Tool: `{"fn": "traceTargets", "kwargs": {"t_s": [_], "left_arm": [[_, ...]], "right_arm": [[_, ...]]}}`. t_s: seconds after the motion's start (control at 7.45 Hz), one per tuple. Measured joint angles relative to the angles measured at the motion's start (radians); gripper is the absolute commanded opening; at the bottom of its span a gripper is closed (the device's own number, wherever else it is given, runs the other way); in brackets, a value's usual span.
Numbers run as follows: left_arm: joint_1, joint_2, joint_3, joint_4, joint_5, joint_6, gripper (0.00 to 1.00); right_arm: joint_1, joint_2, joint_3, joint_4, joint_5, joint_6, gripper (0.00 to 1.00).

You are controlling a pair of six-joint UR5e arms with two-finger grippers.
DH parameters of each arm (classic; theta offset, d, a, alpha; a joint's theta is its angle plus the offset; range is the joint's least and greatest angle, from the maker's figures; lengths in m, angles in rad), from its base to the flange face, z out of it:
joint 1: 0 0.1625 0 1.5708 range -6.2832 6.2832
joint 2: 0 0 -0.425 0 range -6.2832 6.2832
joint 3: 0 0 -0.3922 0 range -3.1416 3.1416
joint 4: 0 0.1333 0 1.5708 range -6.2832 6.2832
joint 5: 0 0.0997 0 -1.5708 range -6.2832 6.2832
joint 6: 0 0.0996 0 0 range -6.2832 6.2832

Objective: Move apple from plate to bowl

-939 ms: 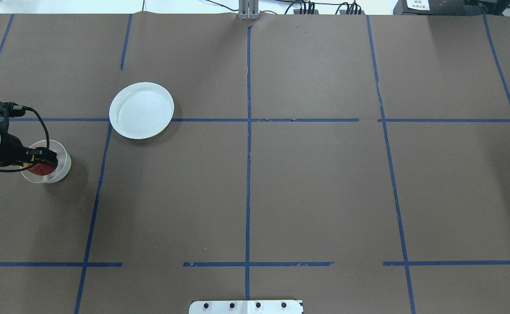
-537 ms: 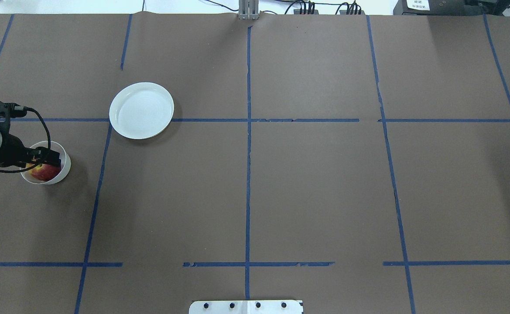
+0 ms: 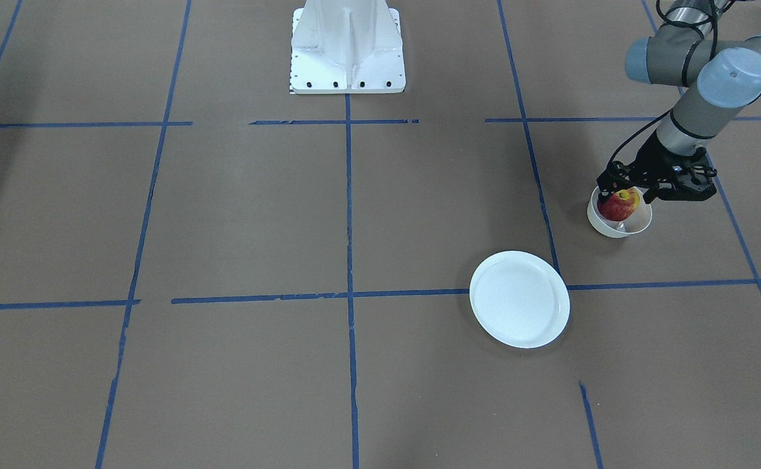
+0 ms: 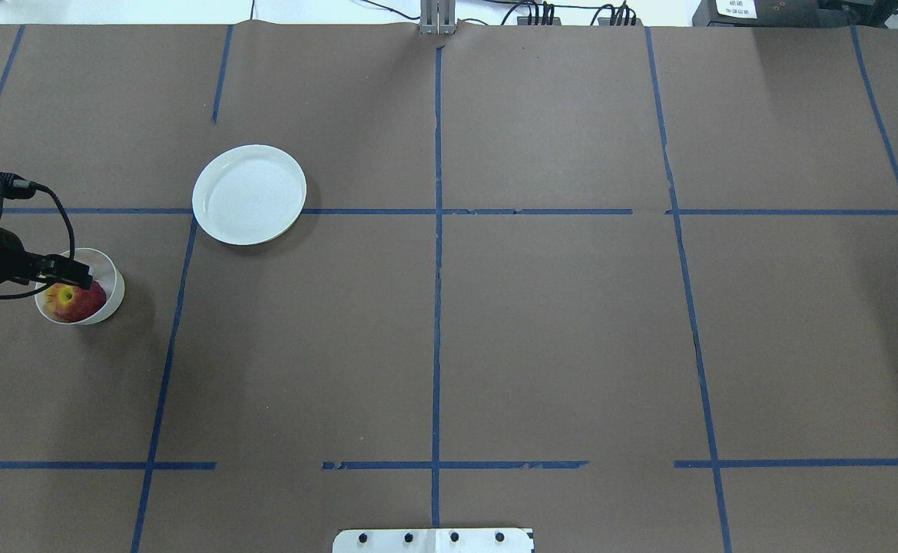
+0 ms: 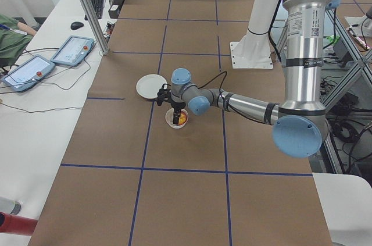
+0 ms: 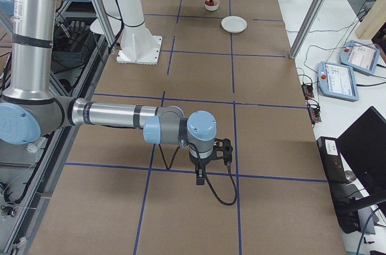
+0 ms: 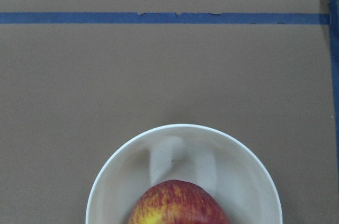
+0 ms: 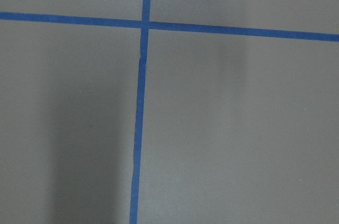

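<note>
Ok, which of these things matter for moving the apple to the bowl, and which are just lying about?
For the job: apple, now in the bowl; plate, empty; left tool, above the bowl.
Lying about: tablets, keyboard, mouse.

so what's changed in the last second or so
The left gripper has opened wider and risen a little, off the apple, which it seems to have let go. More of the apple now shows, lying in the bowl. The bowl and the empty plate have not moved.
</note>
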Motion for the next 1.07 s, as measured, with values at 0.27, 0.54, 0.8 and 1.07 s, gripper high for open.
{"fn": "traceTargets", "kwargs": {"t_s": [0.27, 0.54, 0.8, 1.07], "left_arm": [[-0.175, -0.005, -0.005, 0.132, -0.004, 0.316, 1.00], [-0.388, -0.001, -0.008, 0.293, -0.128, 0.613, 1.00], [-0.573, 0.013, -0.005, 0.458, -0.236, 0.734, 1.00], [-0.665, 0.024, 0.007, 0.526, -0.255, 0.757, 1.00]], "right_arm": [[0.000, 0.000, 0.000, 0.000, 0.000, 0.000, 1.00], [0.001, 0.000, 0.000, 0.000, 0.000, 0.000, 1.00], [0.000, 0.000, 0.000, 0.000, 0.000, 0.000, 1.00], [0.000, 0.000, 0.000, 0.000, 0.000, 0.000, 1.00]]}}
